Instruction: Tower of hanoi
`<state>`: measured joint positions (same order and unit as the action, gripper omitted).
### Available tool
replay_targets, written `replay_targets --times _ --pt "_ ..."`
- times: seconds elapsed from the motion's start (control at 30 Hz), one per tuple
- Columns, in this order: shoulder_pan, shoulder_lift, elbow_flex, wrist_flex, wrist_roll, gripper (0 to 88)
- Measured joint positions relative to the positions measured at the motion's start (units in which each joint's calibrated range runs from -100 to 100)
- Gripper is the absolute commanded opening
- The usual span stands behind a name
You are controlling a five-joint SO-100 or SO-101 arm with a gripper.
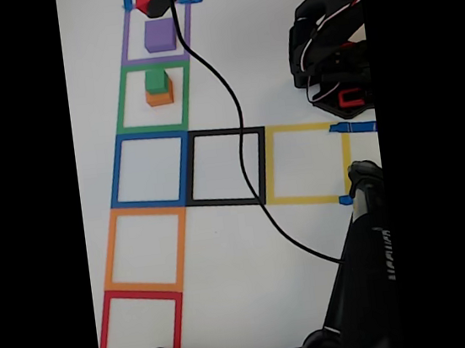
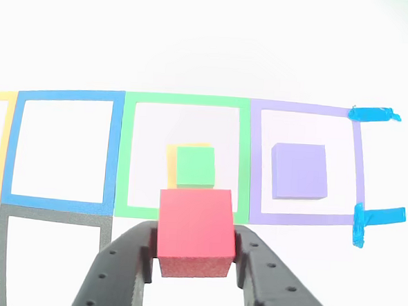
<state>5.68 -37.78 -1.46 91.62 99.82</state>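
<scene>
Red cube (image 2: 195,230) sits pinched between the black fingers (image 2: 253,267), held above the green cube (image 2: 195,166) stacked on orange (image 2: 170,161).

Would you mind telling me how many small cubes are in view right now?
4. The small red cube is held in the gripper; the green cube sits on the orange cube inside the green tape square; the purple cube lies in the purple square.

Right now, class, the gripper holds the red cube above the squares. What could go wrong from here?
1. The red cube is pinched by the gripper near its lower part; it might tilt or slip.
2. The green cube sits on the orange cube with little spare top; a slightly off placement could topple the stack.
</scene>
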Motion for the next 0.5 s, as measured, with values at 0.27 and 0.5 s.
replay_targets --times 0.27,0.5 --pt "-0.47 -6.92 30.46 -24.35 -0.18 2.6" --pt "-0.59 -7.51 57.72 -53.93 -0.18 2.6"
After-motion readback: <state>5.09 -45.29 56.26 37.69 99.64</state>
